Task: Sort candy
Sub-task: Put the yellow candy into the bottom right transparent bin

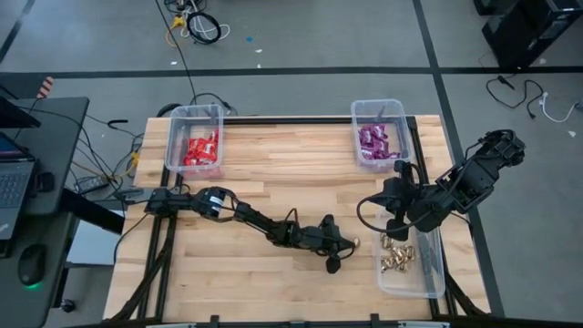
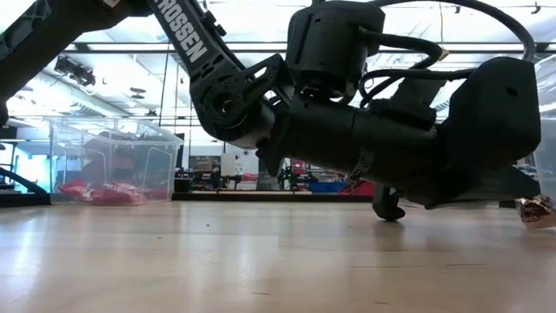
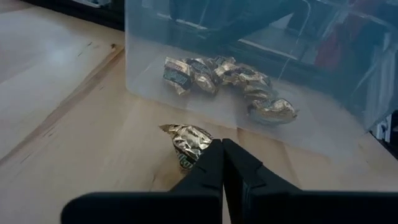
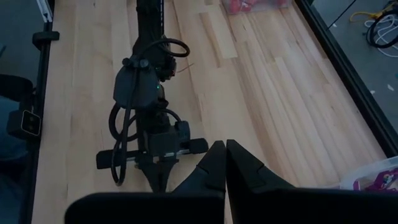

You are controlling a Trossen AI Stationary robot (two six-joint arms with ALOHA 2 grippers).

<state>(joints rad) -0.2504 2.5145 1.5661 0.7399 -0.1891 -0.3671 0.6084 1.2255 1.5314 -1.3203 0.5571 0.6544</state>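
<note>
One gold foil-wrapped candy (image 3: 186, 142) lies on the wooden table just in front of a clear bin (image 3: 149, 56) that holds several more gold pieces (image 3: 227, 78). My left gripper (image 3: 221, 148) reaches low across the table, shut, with its tips right beside that loose candy (image 1: 357, 241). My right gripper (image 4: 225, 152) hangs shut and empty, high above the table's right side, over the left arm. Red packets (image 1: 200, 150) fill the far-left bin and purple packets (image 1: 372, 141) the far-right bin. My left gripper comes in nearly level from the table's left. Its shut fingertips (image 3: 211, 155) meet the near side of the gold candy's wrapper (image 3: 198, 148), and the candy rests on the table. One finger hides the wrapper's near edge, so I cannot tell whether any foil is caught between the fingers.
The gold-candy bin (image 1: 412, 264) stands at the table's near right, close ahead of the left gripper. The red bin (image 2: 109, 165) and purple bin (image 1: 381, 117) stand along the far edge. Bare wood lies between them. Cables lie beyond the table and a desk stands to its left.
</note>
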